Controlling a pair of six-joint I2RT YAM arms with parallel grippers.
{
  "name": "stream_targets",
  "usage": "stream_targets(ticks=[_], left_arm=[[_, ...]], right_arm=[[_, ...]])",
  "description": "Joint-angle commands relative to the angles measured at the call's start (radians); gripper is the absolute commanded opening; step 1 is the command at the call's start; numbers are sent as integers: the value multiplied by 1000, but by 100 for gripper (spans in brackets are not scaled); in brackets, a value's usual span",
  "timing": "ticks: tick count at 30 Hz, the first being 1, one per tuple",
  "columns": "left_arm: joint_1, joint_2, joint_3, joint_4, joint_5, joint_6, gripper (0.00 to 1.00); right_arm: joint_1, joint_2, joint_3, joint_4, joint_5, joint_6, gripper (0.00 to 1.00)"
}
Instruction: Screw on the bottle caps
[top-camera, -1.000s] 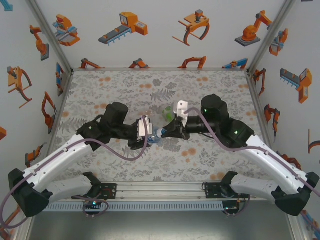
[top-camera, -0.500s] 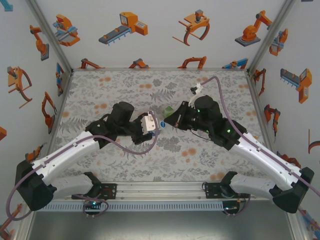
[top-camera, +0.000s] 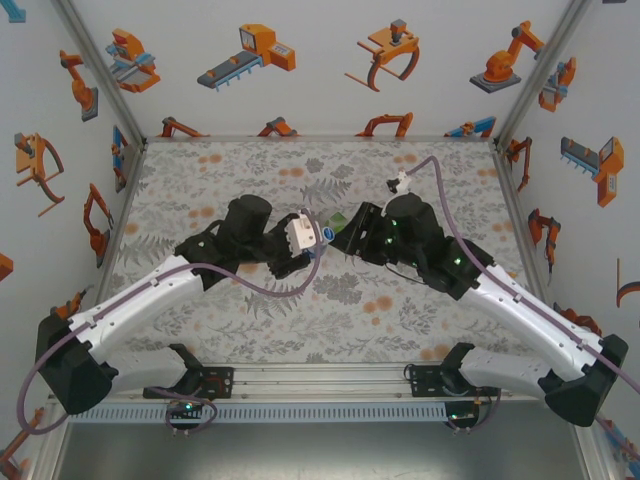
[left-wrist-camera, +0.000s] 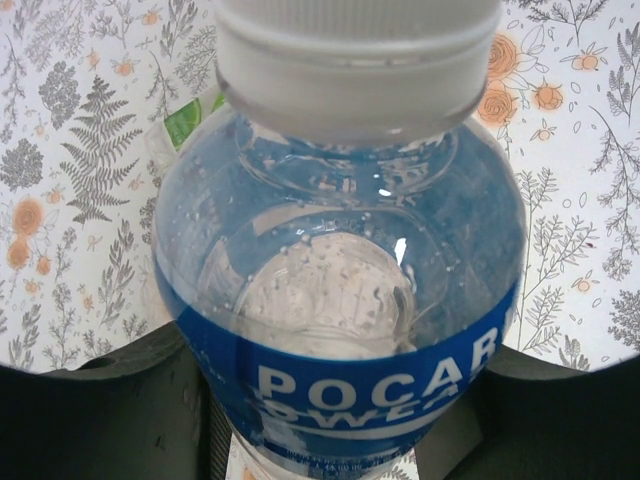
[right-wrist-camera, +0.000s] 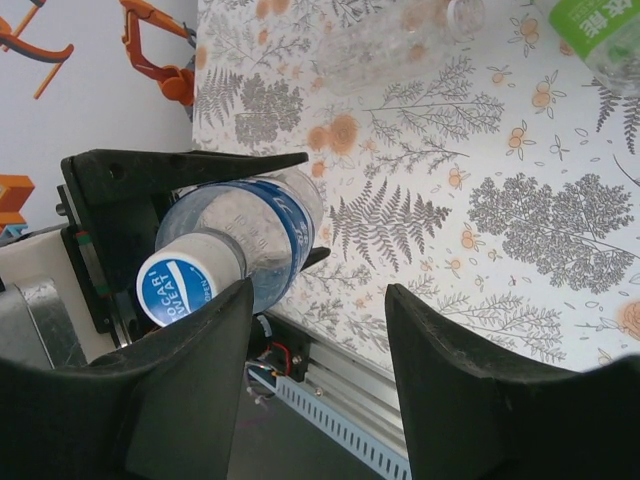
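Your right gripper (right-wrist-camera: 320, 300) has just parted its jaws, empty, off the cap (right-wrist-camera: 180, 290) at lower left; left gripper (top-camera: 308, 238) clamps the blue-label bottle (left-wrist-camera: 340, 300), probably capped.

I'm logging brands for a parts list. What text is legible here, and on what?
"POCAR", cut off, with a clipped line beneath: blue-label bottle.
"OCARI" over "WEAT", first letters unclear: that bottle's white cap.
Green-label bottle: white letters cut off, unreadable.
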Motion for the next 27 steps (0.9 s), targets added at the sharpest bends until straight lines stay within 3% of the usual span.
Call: stream_targets(ticks=[1, 9, 20, 27], left_arm=[[-6, 16, 24, -22, 0, -17, 0], [-7, 11, 17, -32, -7, -17, 0], [-12, 17, 24, -34, 12, -15, 0], [-15, 10, 23, -22, 1, -14, 0]], right_arm=[[10, -23, 52, 52, -7, -4, 53], [9, -56, 83, 29, 64, -29, 52], [9, 69, 155, 24, -75, -64, 53], [10, 138, 157, -9, -117, -55, 49]])
